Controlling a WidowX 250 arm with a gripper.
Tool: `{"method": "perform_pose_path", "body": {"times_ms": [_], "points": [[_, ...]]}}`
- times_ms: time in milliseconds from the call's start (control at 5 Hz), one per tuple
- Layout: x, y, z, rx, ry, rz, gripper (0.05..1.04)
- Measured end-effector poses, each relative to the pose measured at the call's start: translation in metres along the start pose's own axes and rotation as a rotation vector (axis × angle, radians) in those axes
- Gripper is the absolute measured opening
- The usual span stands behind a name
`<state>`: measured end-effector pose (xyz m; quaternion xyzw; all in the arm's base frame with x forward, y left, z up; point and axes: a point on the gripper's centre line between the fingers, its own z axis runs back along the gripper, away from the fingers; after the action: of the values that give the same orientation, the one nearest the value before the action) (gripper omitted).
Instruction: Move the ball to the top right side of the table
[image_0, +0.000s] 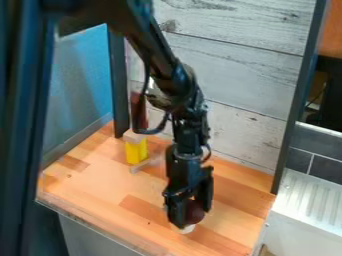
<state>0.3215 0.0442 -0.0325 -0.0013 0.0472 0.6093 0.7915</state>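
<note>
Camera view — one tool (191, 216), one ball (195, 212) (maroon)

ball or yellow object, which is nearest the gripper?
The dark red ball: it is right at the tip of the gripper, while the yellow object stands farther back, left in the view.

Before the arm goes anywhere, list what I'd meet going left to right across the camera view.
Blue panel → yellow block → black gripper and dark red ball, overlapping, so unranked between themselves → pale ridged metal surface.
</note>
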Motion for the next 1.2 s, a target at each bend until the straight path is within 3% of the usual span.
{"method": "perform_pose_path", "body": {"times_ms": [200,600,1000,1200], "points": [[0.001,-0.009,-0.008,0.023,-0.018,-0.004,0.769],[-0.007,-0.001,-0.006,-0.002,0.008,-0.045,0.765],[0.003,0.002,0.026,-0.080,0.044,-0.050,0.765],[0.006,-0.011,0.034,-0.111,0.010,-0.055,0.765]]}}
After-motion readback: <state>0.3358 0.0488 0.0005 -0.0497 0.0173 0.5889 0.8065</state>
